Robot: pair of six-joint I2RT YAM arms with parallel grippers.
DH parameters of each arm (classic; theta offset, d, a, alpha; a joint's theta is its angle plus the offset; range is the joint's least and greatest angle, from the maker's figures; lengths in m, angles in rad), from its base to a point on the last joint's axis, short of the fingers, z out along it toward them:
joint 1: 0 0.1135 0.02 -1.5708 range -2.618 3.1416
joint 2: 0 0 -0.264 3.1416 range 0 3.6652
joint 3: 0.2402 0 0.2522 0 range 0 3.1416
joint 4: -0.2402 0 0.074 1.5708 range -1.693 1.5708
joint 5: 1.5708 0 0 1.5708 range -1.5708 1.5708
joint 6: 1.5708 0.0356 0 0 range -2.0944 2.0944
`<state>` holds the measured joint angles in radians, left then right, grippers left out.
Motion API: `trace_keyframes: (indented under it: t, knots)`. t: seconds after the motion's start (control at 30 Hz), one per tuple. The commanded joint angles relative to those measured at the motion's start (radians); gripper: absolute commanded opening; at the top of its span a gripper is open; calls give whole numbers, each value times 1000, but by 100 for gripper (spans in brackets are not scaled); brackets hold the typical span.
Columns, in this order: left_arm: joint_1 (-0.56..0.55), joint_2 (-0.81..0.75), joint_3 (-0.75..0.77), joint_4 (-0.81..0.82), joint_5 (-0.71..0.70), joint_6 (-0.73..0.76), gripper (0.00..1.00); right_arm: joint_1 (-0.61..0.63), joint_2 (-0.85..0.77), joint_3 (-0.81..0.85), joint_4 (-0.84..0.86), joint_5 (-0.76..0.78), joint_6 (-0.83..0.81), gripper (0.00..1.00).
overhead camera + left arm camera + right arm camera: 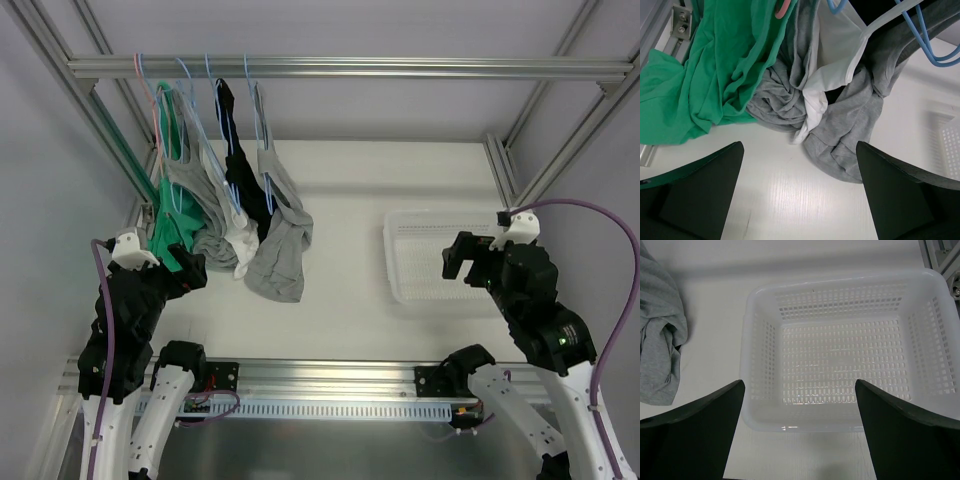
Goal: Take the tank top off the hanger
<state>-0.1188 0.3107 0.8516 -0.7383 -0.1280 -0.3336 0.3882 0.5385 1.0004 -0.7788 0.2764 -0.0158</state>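
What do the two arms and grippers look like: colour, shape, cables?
The left arm and right arm have black upper joints and white lower links. A purple cable runs along each arm, and a white housing sits at each wrist. The right one shows a small green light. The fingers are dark, broad wedges.

Left wrist view: the green tank top (pixel 705 75) is cut off at 9 and 12 o'clock, and the blue hangers (pixel 930 52) are clipped at 12, hooks lost past the edge. Right wrist view: a grey garment (pixel 657 340) is chopped off at 9 o'clock.
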Motion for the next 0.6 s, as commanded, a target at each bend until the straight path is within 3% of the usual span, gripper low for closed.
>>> trace_keyframes:
  t: [0.0, 0.13, 0.17, 0.27, 0.33, 0.43, 0.57]
  knots:
    - [-4, -10, -5, 31, -5, -12, 99, 5, 11, 40, 27, 14, 2, 99]
    - [-4, -9, -5, 31, -4, -12, 99, 5, 18, 44, 105, -136, 10, 99]
    - [-4, -7, -5, 31, -4, -12, 99, 5, 29, 56, 159, -272, 13, 99]
    - [-2, 2, -5, 31, -12, -13, 99, 5, 128, 99, 248, -505, 115, 100]
    - [-4, 5, -5, 31, -13, -13, 99, 11, 235, 161, 288, -569, 166, 99]
    - [-2, 2, -8, 30, -13, -13, 99, 89, 384, 272, 325, -505, 188, 99]
    - [-4, 10, -8, 31, -16, -15, 99, 289, 564, 447, 325, -271, 122, 100]
